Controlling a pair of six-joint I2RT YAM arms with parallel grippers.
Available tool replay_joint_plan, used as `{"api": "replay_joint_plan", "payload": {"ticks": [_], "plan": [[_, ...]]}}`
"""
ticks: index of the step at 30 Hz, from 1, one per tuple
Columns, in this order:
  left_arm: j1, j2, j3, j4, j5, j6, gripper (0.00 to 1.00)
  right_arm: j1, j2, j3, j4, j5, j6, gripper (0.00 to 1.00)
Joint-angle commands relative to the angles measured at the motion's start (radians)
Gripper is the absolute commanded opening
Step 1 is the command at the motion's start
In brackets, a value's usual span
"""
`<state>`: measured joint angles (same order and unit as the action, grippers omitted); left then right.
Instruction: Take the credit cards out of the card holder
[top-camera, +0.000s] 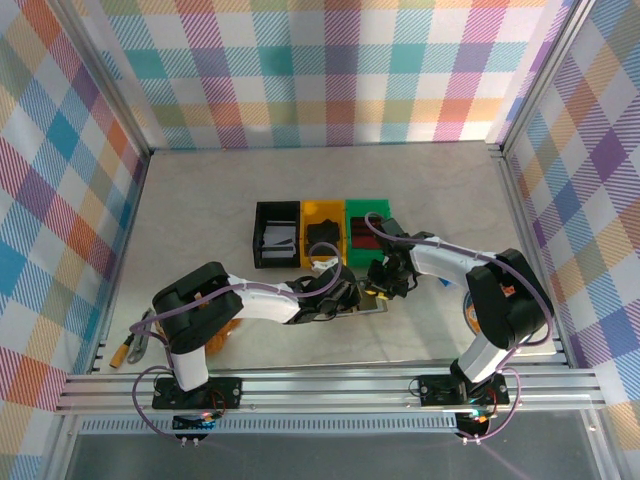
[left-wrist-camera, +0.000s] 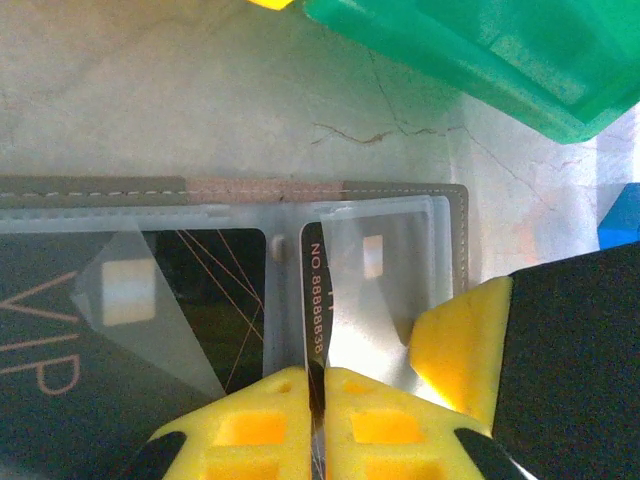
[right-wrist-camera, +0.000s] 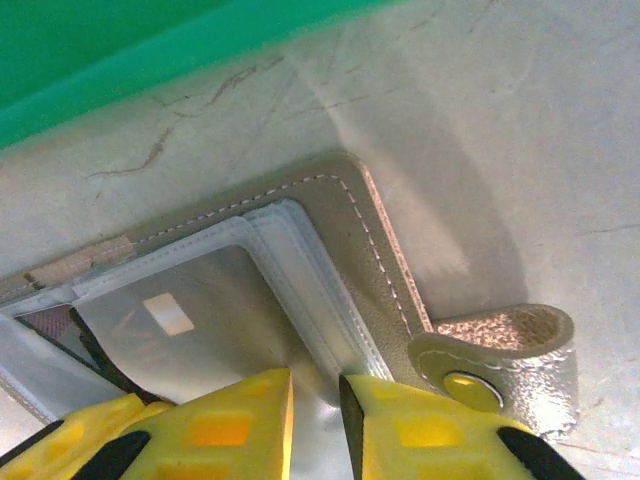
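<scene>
Pinching the edge of a dark credit card (left-wrist-camera: 312, 285), the left fingers (left-wrist-camera: 318, 388) press together over the open card holder (right-wrist-camera: 372, 252), lying on the bench (left-wrist-camera: 200, 90) by the green bin (left-wrist-camera: 480, 50); the right fingers (right-wrist-camera: 316, 410) nearly meet on its clear sleeve (right-wrist-camera: 215, 350).

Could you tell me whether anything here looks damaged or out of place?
A tan strip at the fold of the card holder interrupts its grey stitched edge and looks like a patch. Nothing else stands out.
</scene>
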<state>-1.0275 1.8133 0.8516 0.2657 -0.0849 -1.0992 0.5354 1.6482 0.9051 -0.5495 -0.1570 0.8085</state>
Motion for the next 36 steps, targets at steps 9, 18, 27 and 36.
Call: {"api": "replay_joint_plan", "payload": {"ticks": [9,18,27,36], "plan": [[-0.017,-0.023,-0.068,0.046,-0.030,-0.034,0.00,-0.005,0.032,-0.054,0.022,0.001,0.023,0.24],[-0.017,-0.053,-0.091,0.053,-0.058,-0.039,0.00,-0.011,0.045,-0.061,0.029,-0.003,0.025,0.24],[-0.017,-0.074,-0.114,0.078,-0.074,-0.040,0.00,-0.011,0.050,-0.066,0.031,0.000,0.029,0.24],[-0.017,-0.085,-0.121,0.092,-0.078,-0.039,0.00,-0.011,0.053,-0.067,0.030,-0.004,0.029,0.24]]}}
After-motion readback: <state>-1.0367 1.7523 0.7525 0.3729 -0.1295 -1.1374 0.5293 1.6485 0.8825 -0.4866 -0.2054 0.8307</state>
